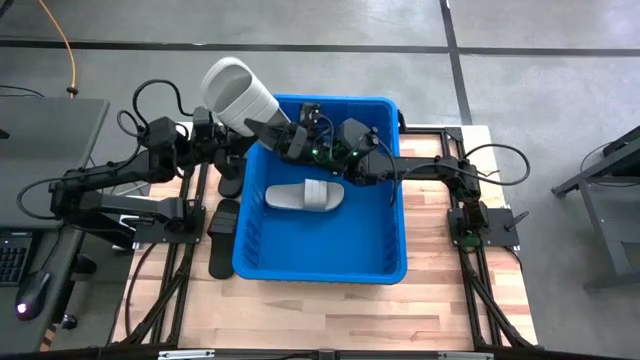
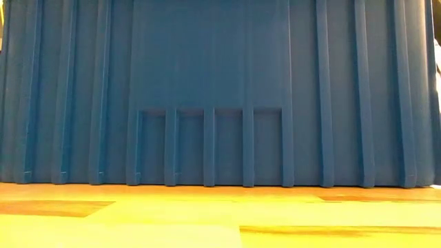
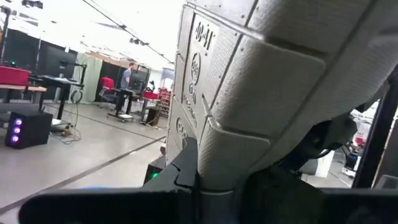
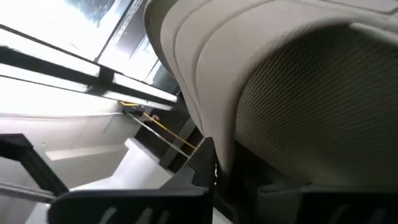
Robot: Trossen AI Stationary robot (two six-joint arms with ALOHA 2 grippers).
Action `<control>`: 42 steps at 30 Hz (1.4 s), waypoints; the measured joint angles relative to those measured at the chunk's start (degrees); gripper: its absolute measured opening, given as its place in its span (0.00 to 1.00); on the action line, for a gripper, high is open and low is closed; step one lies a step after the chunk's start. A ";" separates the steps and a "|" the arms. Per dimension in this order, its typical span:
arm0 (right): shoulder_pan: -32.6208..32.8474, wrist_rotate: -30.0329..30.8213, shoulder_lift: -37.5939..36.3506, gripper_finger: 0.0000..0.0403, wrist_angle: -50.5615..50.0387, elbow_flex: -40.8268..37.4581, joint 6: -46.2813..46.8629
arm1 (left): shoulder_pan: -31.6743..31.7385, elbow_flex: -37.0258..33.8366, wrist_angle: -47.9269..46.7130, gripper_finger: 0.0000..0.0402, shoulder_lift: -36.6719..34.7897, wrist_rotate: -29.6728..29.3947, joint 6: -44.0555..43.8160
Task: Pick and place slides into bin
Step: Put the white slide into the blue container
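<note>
The left arm's jaws pinch one ribbed light-grey slide (image 1: 238, 95) above the slotted blue bin's (image 1: 320, 268) corner.

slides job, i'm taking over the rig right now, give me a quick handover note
Right end effector: at the raised grey slide, held over the far left corner of the blue bin.
Left end effector: also at that slide, fingers closing on it; which arm carries it I cannot tell.
Done: one grey slide lies inside the bin.
Left: the raised slide still needs dropping in; black slides lie on the table by the bin's left wall.
</note>
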 joint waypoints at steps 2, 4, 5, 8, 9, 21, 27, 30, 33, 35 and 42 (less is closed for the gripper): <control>-0.04 -1.09 -0.05 0.07 -0.08 0.00 0.25 | 0.00 0.01 -1.26 0.12 -0.83 0.63 -0.02; 0.02 -2.38 -0.12 0.12 -0.65 -0.02 0.56 | 0.00 0.06 -4.04 0.12 -2.19 1.15 0.80; -0.05 -3.50 -0.18 0.15 -1.25 -0.07 1.12 | 0.00 0.13 -6.16 0.12 -3.14 1.39 1.01; -0.59 -5.92 -0.77 0.24 -4.24 -0.22 1.73 | -0.02 0.20 -13.58 0.12 -6.10 1.80 0.62; -0.89 -6.51 -1.22 0.27 -5.90 -0.22 1.38 | -0.02 0.20 -16.18 0.12 -7.15 1.85 0.25; -2.90 -22.87 -4.40 0.47 -22.43 -0.11 1.70 | -0.24 0.09 -34.38 0.11 -16.00 6.61 -5.77; -2.30 -39.06 -4.53 0.47 -27.98 0.11 7.24 | -0.22 0.00 -34.41 0.11 -17.69 1.43 -7.01; -1.29 -42.01 -4.46 0.47 -31.36 0.09 8.12 | -0.17 0.00 -33.97 0.11 -17.62 2.04 -7.01; -1.60 -47.04 -4.44 0.47 -33.82 0.09 9.48 | -0.23 0.00 -34.25 0.11 -17.22 8.28 -6.88; -1.84 -48.33 -4.42 0.47 -35.61 0.09 9.77 | -0.22 0.00 -36.05 0.11 -16.71 14.31 -8.55; -2.81 -51.98 -4.35 0.47 -42.11 0.09 7.68 | -0.17 0.00 -48.03 0.11 -16.72 32.57 -16.29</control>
